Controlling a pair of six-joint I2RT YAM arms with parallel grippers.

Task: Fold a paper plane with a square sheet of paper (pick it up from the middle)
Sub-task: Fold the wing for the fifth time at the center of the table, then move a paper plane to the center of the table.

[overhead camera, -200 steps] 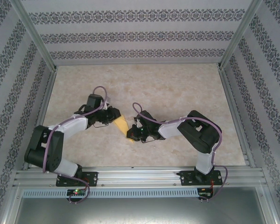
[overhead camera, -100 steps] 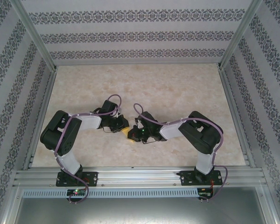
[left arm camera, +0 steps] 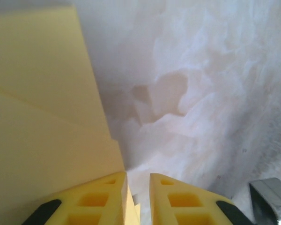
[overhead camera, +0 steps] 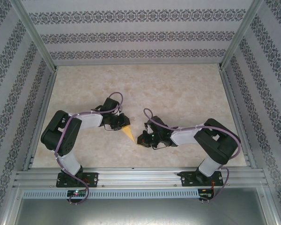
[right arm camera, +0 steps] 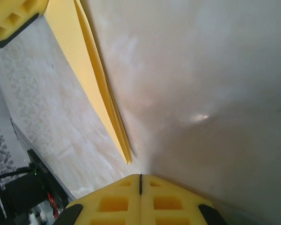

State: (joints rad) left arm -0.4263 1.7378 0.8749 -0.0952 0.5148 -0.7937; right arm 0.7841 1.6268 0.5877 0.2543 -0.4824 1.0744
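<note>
Yellow-orange paper plane (overhead camera: pixel 128 132), marbled beige table (overhead camera: pixel 178 89)

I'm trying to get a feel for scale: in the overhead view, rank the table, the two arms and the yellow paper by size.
Largest: table
Next: left arm and right arm, too alike to rank
Smallest: yellow paper

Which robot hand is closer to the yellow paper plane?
Left. The left gripper touches the paper plane at its wide end. The right gripper sits shut just past the pointed tip, not touching it.
</note>
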